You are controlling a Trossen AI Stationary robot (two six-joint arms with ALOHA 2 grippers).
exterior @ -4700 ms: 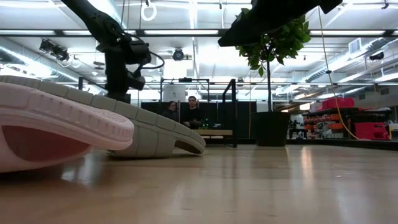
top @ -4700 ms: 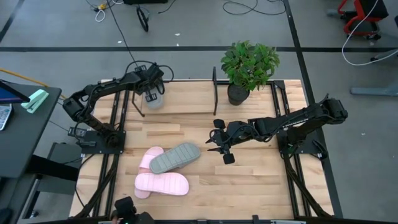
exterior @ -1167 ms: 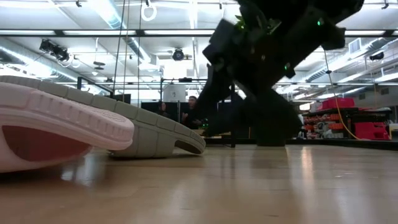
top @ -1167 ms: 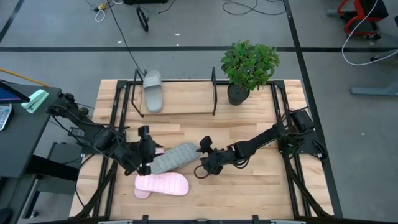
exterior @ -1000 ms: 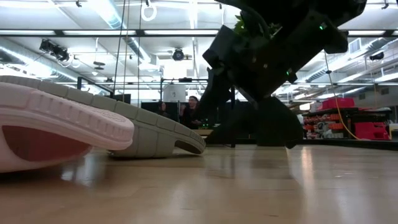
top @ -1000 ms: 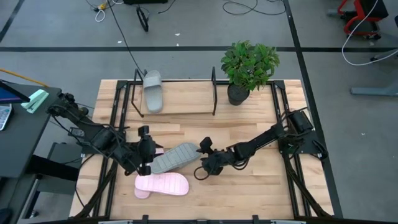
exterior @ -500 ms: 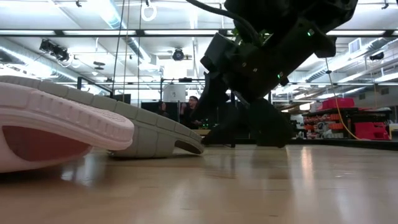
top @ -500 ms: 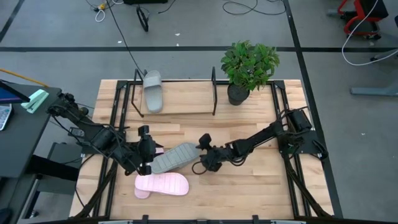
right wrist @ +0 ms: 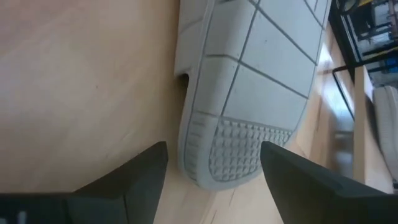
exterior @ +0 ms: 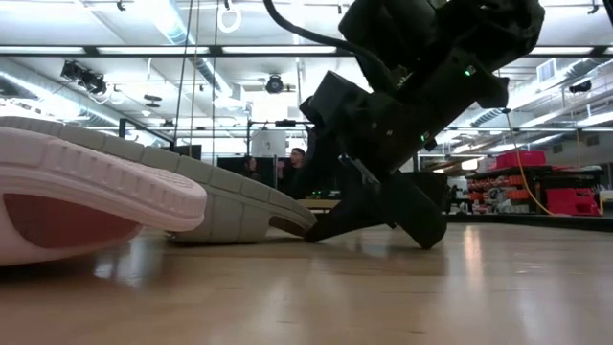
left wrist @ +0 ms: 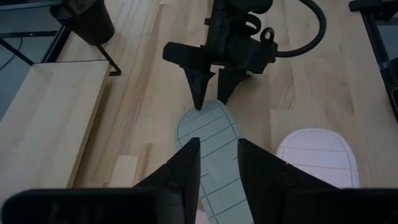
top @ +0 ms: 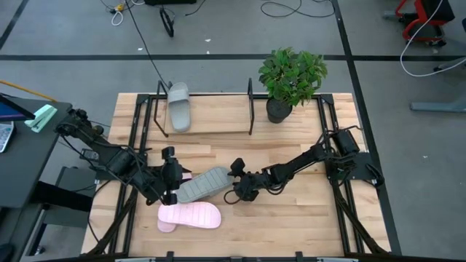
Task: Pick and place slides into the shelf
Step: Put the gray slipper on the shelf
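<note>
At mid-worktop, I see the sole-up sage-green foam slide (top: 204,183) lying slantwise across a pink one, its toe pointing at my right gripper (top: 238,186), spread wide just beside it; left gripper (top: 173,178) hovers well above the slides, unclosed.

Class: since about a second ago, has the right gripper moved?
Yes. The right gripper slid toward the upside-down green slide, farther from the potted plant.

Pale planked wood surface (top: 291,218) with a soft sheen, matt sage foam slide (top: 204,183) sole-up with grooved tread and a nubbed toe, smooth matt pink foam slide (top: 191,215), matt black plastic right gripper (top: 235,183), thin black metal shelf (top: 218,120) uprights around a light wooden board
</note>
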